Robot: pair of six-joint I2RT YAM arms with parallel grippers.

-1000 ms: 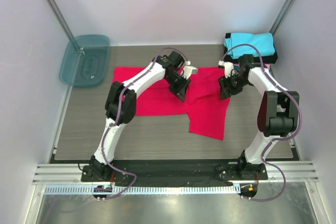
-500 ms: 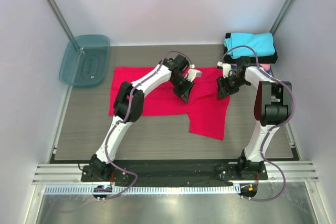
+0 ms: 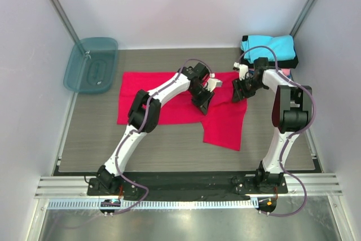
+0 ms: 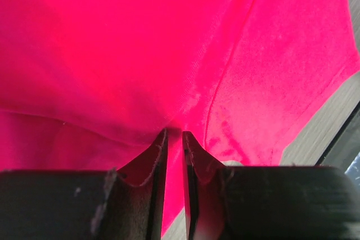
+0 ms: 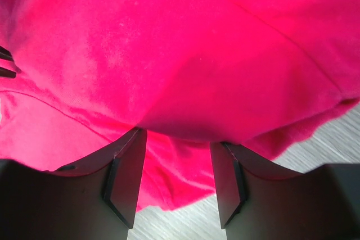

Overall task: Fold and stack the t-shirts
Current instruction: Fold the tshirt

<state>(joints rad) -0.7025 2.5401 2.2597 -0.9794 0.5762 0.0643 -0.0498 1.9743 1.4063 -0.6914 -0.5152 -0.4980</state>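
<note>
From above only: teal bin (image 3: 90, 66) at left, red t-shirt (image 3: 225, 125) spread on the worktop (image 3: 141, 150), cyan t-shirt (image 3: 268, 44) topping the far-right stack. At the wrist cameras only: left gripper (image 4: 174, 136), jaws nearly together, pinching red cloth; right gripper (image 5: 177, 139), jaws wider, red cloth lying between them.

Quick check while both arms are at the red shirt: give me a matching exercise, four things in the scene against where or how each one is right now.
Things:
1. red t-shirt
2. cyan t-shirt
3. teal bin
4. left gripper

Places or states:
A. far left corner of the table
B. jaws nearly together, red cloth between them
C. spread across the middle of the table
D. stacked up in the far right corner

Pairs: 1-C, 2-D, 3-A, 4-B
</note>
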